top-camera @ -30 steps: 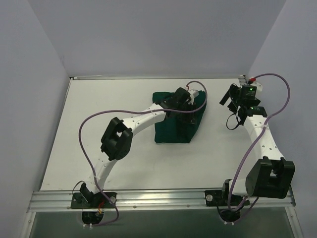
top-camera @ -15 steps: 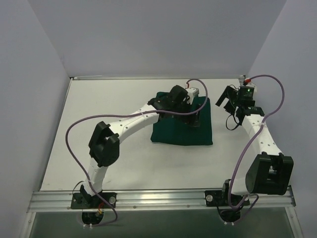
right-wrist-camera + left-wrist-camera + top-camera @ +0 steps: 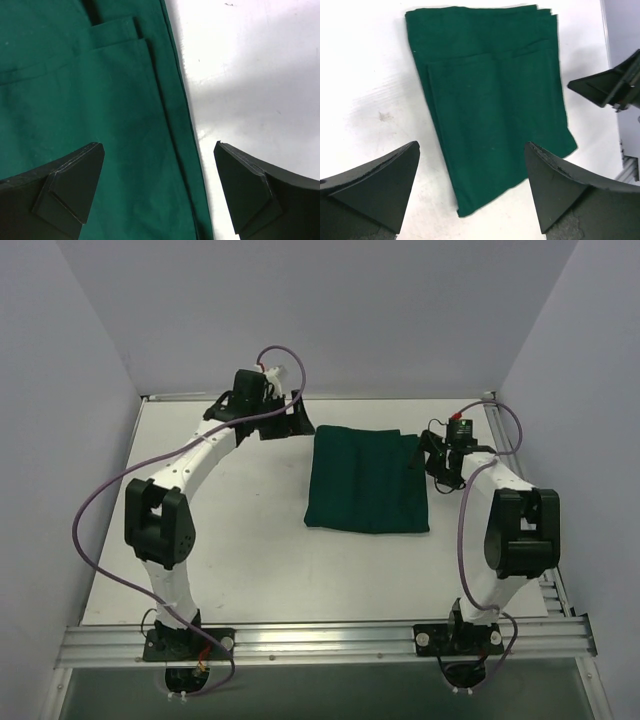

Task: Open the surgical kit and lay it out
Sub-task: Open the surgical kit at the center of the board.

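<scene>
Claws first, from above: finding the left gripper [image 3: 297,422] spread and empty beside the far left corner of the dark green cloth [image 3: 368,480], and the right gripper [image 3: 427,450] just at its right edge, also spread, pinching nothing. Lying flat as a folded rectangle in the middle of the white table [image 3: 230,540], perhaps hiding whatever is wrapped inside.

Looking through the left wrist: seeing a soft matte weave, stacked layers and one straight flap edge [image 3: 490,55].

Looking through the right wrist: seeing a square flap corner [image 3: 141,39] and thin layered hems beside the smooth table. Probably best to be pinching only the top layer at that corner, then pulling outward, low and slowly.
</scene>
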You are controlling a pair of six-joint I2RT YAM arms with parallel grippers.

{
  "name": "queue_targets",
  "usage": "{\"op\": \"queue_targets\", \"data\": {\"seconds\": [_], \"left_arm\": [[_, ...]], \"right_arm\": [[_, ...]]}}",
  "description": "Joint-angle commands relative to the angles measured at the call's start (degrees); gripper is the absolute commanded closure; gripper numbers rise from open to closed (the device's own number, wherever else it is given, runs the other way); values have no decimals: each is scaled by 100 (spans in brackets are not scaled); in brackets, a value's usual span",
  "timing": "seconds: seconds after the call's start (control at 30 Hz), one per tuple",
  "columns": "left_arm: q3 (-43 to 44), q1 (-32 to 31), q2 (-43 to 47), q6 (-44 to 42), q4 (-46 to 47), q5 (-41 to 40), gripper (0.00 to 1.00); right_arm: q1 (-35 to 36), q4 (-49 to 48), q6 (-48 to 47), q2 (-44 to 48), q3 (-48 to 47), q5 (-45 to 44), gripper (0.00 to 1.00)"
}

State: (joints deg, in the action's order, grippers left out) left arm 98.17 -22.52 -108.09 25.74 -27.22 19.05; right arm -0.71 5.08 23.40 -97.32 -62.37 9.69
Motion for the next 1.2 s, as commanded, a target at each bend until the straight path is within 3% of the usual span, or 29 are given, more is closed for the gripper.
{"op": "queue_targets", "data": {"seconds": [0.0,0.53,0.8,0.87,1.03,1.13,1.17], "left_arm": [[474,-147,-457,-331,-125,338,6],[1309,-103,-1899,-288,16,187,0],[2223,-24,-2742,-218,-511,161,24],[2486,-15,-2883,-236,-678,143,35],[2821,73,-3209,-245,-811,204,44],[2962,99,-3358,-245,-846,205,56],[3014,108,-3420,-236,-881,300,68]], "right_arm": [[-17,-201,-28,-356,-468,94,0],[36,-429,-2,-1641,-1119,568,5],[352,-447,139,-1957,-1313,613,6],[422,-455,165,-2001,-1392,621,7],[537,-455,209,-2212,-1568,621,9],[572,-455,262,-2309,-1620,621,12],[581,-455,288,-2361,-1638,639,13]]}}
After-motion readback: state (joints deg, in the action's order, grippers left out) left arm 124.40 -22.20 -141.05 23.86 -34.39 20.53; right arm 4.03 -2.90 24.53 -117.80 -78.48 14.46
